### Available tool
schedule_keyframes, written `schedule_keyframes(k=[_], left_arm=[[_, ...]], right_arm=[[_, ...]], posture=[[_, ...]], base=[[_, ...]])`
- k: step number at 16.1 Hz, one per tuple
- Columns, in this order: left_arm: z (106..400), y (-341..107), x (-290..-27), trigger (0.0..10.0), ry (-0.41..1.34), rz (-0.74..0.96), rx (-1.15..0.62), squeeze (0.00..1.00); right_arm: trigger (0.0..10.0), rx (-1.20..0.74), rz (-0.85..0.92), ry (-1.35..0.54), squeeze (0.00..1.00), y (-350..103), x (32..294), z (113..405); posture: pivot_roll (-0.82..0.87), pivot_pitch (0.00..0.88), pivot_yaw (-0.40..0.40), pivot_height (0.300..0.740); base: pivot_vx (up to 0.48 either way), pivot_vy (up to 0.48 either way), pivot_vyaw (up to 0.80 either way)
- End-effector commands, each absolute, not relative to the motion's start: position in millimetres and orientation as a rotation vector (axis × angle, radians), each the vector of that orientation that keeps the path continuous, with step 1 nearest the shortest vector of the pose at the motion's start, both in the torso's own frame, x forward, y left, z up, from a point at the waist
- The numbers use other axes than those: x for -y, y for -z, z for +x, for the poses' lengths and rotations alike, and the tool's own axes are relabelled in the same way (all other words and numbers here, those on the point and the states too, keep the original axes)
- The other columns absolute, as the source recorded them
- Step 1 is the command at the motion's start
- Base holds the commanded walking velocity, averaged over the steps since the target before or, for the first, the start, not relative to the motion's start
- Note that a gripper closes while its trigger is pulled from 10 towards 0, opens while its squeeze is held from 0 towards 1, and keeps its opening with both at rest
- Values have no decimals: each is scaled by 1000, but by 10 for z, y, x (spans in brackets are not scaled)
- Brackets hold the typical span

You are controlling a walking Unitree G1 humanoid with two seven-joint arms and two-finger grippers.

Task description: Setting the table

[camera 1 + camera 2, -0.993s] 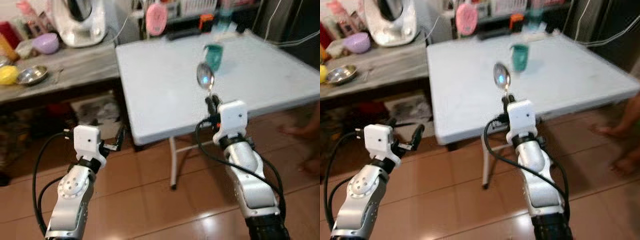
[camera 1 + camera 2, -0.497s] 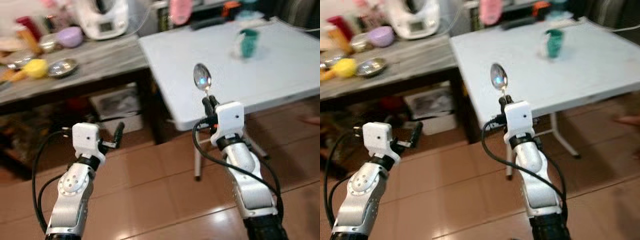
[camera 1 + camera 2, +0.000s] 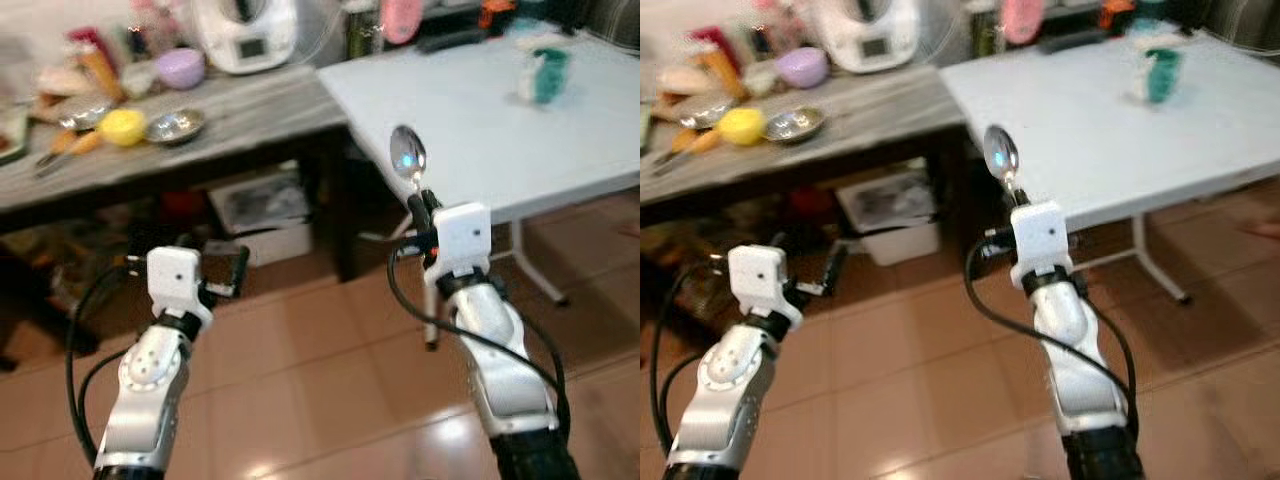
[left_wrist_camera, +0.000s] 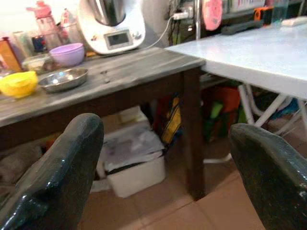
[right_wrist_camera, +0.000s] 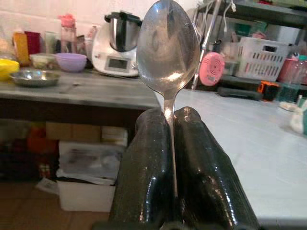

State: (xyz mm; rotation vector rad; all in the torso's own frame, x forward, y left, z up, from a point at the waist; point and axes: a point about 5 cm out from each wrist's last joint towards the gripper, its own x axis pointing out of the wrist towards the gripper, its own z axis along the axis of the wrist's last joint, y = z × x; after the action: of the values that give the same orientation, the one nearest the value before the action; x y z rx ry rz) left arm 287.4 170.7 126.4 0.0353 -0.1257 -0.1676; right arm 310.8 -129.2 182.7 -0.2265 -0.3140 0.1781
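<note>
Wooden surface [image 3: 230, 110] at left carries bowls. Left gripper [image 3: 222, 278] idle, jaws apart. Right gripper [image 3: 424, 212] jaws clamped on spoon [image 3: 408, 158] handle, bowl upright, being carried away from white surface [image 3: 480, 120], toward wooden one.

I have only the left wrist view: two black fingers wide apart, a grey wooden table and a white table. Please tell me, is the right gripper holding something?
Observer: Yes. The right gripper is shut on a metal spoon, bowl upward.
Operator: Is anything already on the white table?
Observer: A green cup stands far back on the white table, blurred.
Operator: Is the spoon over that table?
Observer: In the head views it appears in front of the table's near corner; how near, I cannot tell.
</note>
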Motion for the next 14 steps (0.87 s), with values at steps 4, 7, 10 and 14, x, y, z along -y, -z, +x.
schedule_keyframes(k=[4, 7, 10, 14], left_arm=[[2891, -1278, -1659, 10000, 170, 42, 138, 0], [2893, -1291, -1641, 10000, 171, 41, 145, 0], [2904, -1305, -1637, 10000, 169, 48, 153, 0], [2902, -1311, -1630, 10000, 175, 46, 155, 0]], right_arm=[[10000, 325, -246, -160, 0, -1847, 1340, 3099], [10000, 323, -253, -160, 0, -1846, 1346, 3101], [10000, 323, -254, -159, 0, -1843, 1341, 3110], [10000, 320, -235, -159, 0, -1837, 1329, 3120]], posture=[[-163, 80, 132, 740], [-163, 81, 130, 740], [-161, 79, 131, 740], [-157, 73, 132, 740]], base=[[0, 301, 0], [0, 0, 0], [0, 0, 425], [0, 0, 133]])
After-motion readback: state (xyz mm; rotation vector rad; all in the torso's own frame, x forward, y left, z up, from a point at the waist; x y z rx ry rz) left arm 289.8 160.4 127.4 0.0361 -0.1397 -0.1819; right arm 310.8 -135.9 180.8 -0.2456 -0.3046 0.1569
